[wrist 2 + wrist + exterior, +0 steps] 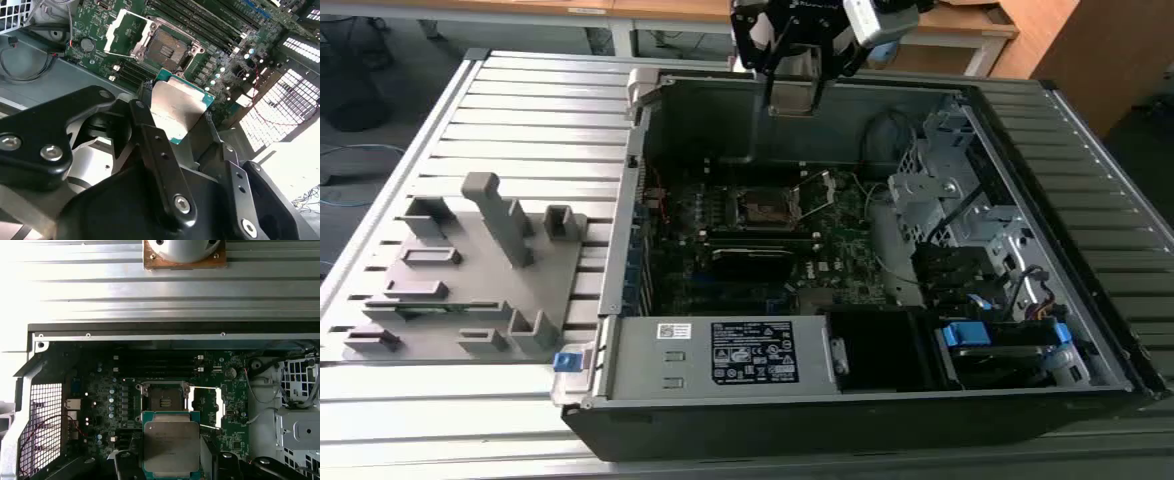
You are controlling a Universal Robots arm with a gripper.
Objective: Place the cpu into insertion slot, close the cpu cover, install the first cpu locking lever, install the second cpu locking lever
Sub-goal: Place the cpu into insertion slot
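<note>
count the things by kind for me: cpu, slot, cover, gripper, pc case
cpu: 1
slot: 1
cover: 1
gripper: 1
pc case: 1
total: 5
</note>
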